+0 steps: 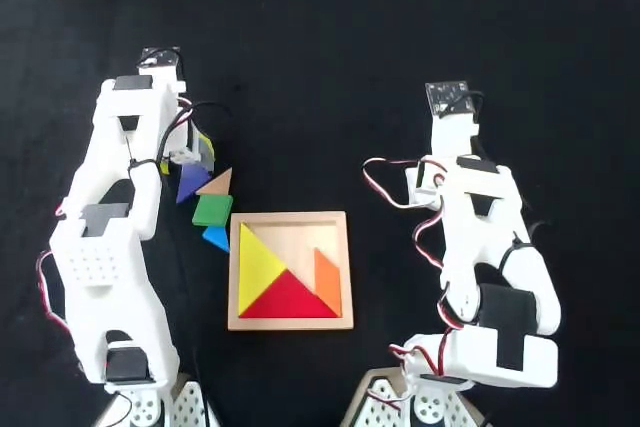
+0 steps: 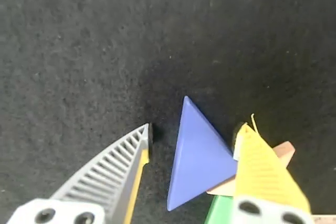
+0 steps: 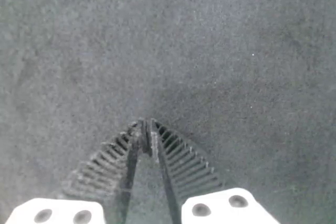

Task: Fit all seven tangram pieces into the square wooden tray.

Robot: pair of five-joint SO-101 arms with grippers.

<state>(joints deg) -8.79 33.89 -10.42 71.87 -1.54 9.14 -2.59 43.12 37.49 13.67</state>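
Placed in the tray: yellow piece, red piece, orange piece. Four lie loose beside the left hand, open around the violet triangle. Right hand: closed, empty.

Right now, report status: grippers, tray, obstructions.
Left gripper open, fingers astride blue triangle. Right gripper shut, away from pieces. Tray holds three pieces, four outside. Tan triangle crowding the blue one.

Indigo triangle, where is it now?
The indigo triangle lies between the open left end effector's fingers, beside the tan piece, off the tray's far-left corner in the high view.
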